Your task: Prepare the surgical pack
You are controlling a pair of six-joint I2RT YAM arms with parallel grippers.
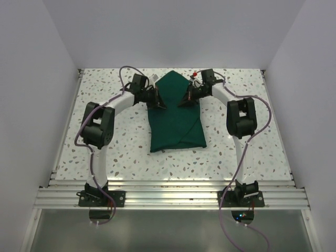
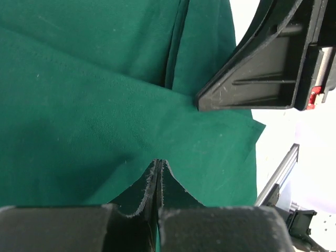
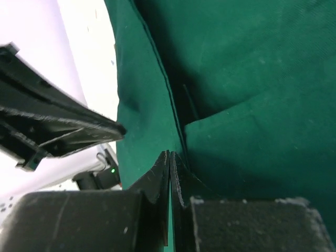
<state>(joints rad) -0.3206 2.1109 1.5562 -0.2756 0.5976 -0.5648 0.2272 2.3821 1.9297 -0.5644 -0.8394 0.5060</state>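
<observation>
Shut and empty, the left gripper (image 1: 157,103) is at the middle of the surgical pack (image 1: 176,126), which lies on the table (image 1: 105,152), seemingly mostly folded. Its pointed far flap looks left to close. The right gripper (image 1: 184,101) is also shut and empty, at the middle of the pack.

The dark green fabric drape (image 1: 175,113) lies folded into a long bundle in the far middle of the scene. Its side flaps overlap diagonally across the top. The far end comes to a point, and the near edge lies straight and flat.
</observation>
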